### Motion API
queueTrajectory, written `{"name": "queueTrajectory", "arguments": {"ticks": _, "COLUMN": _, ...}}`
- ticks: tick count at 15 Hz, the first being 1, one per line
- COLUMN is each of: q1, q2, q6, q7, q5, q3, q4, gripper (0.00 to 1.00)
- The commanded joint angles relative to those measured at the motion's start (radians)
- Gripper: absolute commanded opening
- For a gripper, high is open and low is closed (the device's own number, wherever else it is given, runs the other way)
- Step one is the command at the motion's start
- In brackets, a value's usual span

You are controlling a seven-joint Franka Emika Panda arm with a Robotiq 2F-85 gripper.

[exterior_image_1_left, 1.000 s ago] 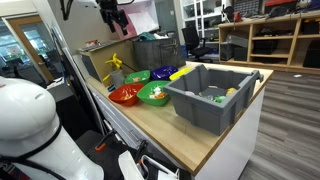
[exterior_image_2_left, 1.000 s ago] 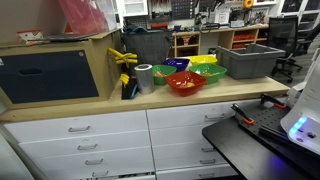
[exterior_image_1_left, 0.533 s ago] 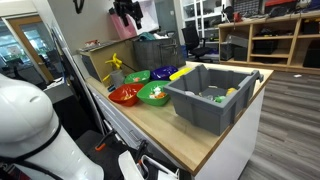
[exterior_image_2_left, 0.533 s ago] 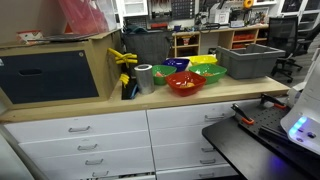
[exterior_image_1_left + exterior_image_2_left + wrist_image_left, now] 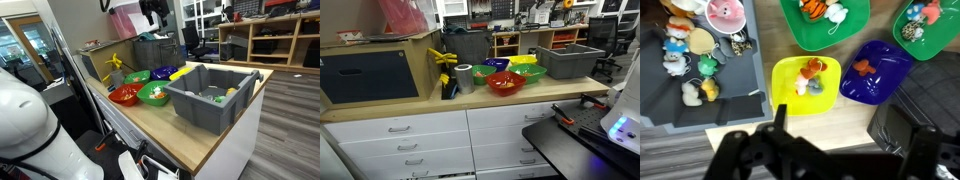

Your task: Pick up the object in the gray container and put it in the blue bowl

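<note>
In an exterior view, the black Robotiq gripper [image 5: 152, 10] hangs at the top edge of the frame, high above the wooden counter [image 5: 165, 135] and well apart from everything on it. It is too small and dark here to tell how its jaws stand. The large rectangular gray plastic container [image 5: 205, 110] fills the centre right. To its left lie a round red-orange plastic bowl [image 5: 124, 96] and a round green plastic bowl [image 5: 153, 95], close together.

In an exterior view from the front of the white drawers, the gray container [image 5: 568, 63] sits at the right end of the counter. The small round dark blue plastic bowl [image 5: 500, 65] is left of it, behind the red-orange bowl [image 5: 506, 84]. Only the gripper's fingertips reach into this frame, at the top edge.

In the wrist view, the gripper [image 5: 830, 150] is a blurred dark shape along the bottom edge, its fingers spread wide with nothing between them. The gray container [image 5: 700, 112] takes the upper left and holds several small toys. The blue bowl [image 5: 880, 85] lies right of centre, just beside a yellow squarish plastic bowl [image 5: 790, 75], and holds a small orange piece [image 5: 862, 67].
</note>
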Motion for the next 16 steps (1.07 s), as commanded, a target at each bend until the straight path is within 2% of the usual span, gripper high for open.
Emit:
{"name": "queueTrajectory", "arguments": {"ticks": 1, "q1": -0.027, "q2": 0.083, "q6": 0.040, "q7": 0.025, "q5": -0.039, "q3": -0.005, "q4": 0.055, "gripper": 1.00}}
{"name": "queueTrajectory", "arguments": {"ticks": 11, "q1": -0.116, "q2": 0.234, "q6": 0.133, "q7": 0.092, "q5": -0.174, "q3": -0.080, "q4": 0.076, "gripper": 1.00}}
{"name": "queueTrajectory", "arguments": {"ticks": 16, "q1": -0.137, "q2": 0.300, "q6": 0.143, "q7": 0.144, "q5": -0.206, "q3": -0.116, "q4": 0.082, "gripper": 1.00}}
